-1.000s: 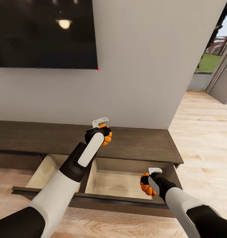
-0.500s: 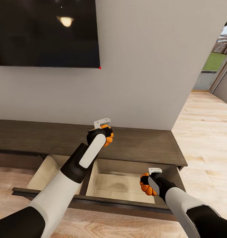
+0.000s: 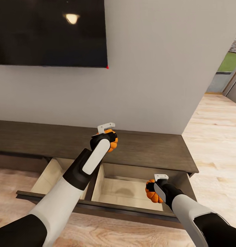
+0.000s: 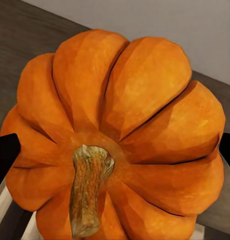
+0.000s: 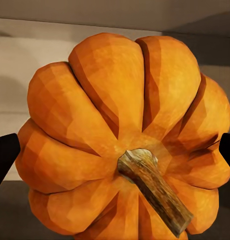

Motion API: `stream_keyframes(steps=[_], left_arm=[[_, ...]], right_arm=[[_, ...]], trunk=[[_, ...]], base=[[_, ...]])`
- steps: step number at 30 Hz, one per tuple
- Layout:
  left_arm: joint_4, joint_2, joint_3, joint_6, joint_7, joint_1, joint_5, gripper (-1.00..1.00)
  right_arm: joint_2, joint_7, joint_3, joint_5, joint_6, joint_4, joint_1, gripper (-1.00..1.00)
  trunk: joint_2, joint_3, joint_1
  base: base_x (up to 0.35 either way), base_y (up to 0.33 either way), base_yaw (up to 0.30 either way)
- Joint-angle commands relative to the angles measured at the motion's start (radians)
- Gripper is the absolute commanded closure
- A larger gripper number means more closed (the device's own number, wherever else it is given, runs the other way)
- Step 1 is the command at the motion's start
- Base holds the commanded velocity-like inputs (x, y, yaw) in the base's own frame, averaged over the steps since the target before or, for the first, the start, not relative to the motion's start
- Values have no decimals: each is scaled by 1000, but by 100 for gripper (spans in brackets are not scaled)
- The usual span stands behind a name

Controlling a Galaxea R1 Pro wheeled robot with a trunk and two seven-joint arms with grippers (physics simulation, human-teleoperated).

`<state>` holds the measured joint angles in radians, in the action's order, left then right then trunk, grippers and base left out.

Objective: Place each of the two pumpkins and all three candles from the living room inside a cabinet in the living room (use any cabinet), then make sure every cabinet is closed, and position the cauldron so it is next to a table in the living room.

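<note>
Living-room wall ahead, pale grey, with a dark screen (image 3: 49,32) mounted high and plank floor (image 3: 214,137) running off toward a doorway on your right. Task things first: you have both pumpkins in hand. Left pumpkin (image 3: 112,141) is clamped in the left pincer (image 3: 107,128), held above the top board of the cabinet (image 3: 149,151), not over the drawer opening; the left wrist view has it stem-on, dark fingertips (image 4: 5,155) pressed on either flank. Right pumpkin (image 3: 152,192) is clamped in the right pincer (image 3: 161,177), low over the right compartment of the open drawer (image 3: 128,192), pale tan floor beneath it in the right wrist view. Whether it touches the drawer floor cannot be told. Drawer stands pulled out, two compartments, nothing seen lying inside either. Progress, as a judgement: early. No pumpkin released yet; right one looks closest to a drop, left one needs bringing back and down over the opening. Three candles, the drawer closing, and the cauldron beside the table all remain ahead of you.
</note>
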<state>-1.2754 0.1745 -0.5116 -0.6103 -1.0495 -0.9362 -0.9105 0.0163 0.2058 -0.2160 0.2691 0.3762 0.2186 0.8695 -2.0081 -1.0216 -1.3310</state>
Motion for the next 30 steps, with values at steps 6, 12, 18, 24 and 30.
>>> stream_keyframes(steps=[6,12,18,24,30], left_arm=[[-2,0,-1,-6,-9,0,-4,100],[-1,0,-1,-6,-9,-1,-4,100],[-1,0,-1,-6,-9,-1,-5,100],[-1,0,-1,-6,-9,-1,-5,100],[-1,0,-2,-6,-9,-1,-4,100]], right_arm=[[2,10,-10,10,7,3,0,100],[3,10,-11,10,8,28,0,100],[-1,9,-9,10,9,44,0,100],[-1,9,-9,9,9,44,0,100],[-1,9,-10,9,9,44,0,100]], trunk=[[0,-3,0],[0,-8,0],[0,-8,0],[0,-13,0],[0,-22,0]], base=[[0,0,3],[0,0,0],[0,0,0],[0,0,0],[0,0,0]])
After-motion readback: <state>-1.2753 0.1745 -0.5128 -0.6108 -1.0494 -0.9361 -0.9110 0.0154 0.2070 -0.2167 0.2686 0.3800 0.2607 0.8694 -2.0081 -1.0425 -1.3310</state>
